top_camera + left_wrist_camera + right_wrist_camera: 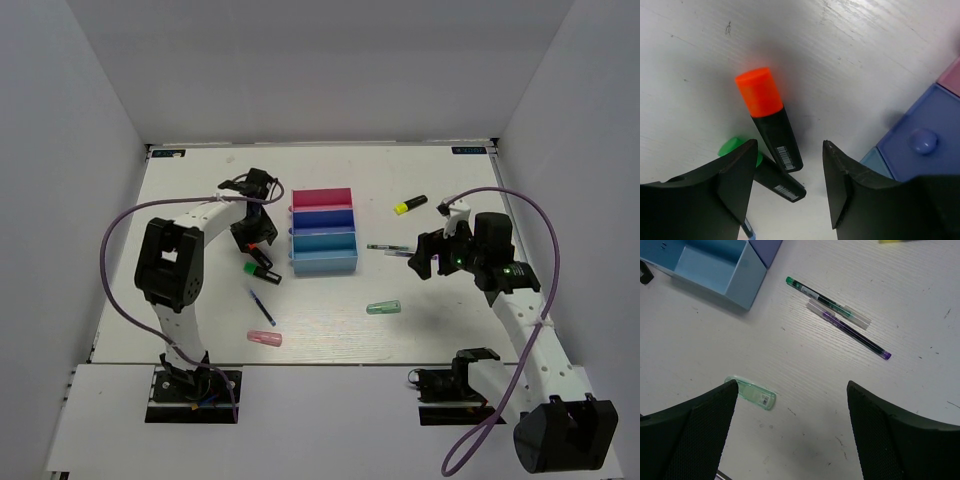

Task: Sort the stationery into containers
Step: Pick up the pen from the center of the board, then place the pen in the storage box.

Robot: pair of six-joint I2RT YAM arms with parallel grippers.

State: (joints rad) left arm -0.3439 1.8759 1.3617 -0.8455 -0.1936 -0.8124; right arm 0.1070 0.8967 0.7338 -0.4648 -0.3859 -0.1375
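Nearest me lies a pink capsule, then a blue pen and, to the right, a mint capsule. The left gripper hangs spread over the orange-capped highlighter, not touching it. The green-capped highlighter beside it is half hidden behind a finger. The right gripper is spread wide above bare table, two thin pens beyond it. The three trays stand in a row: the light blue tray shows a bare floor, the dark blue tray one small rounded stud, and the magenta tray farthest. The yellow-capped highlighter is cut off in the right wrist view.
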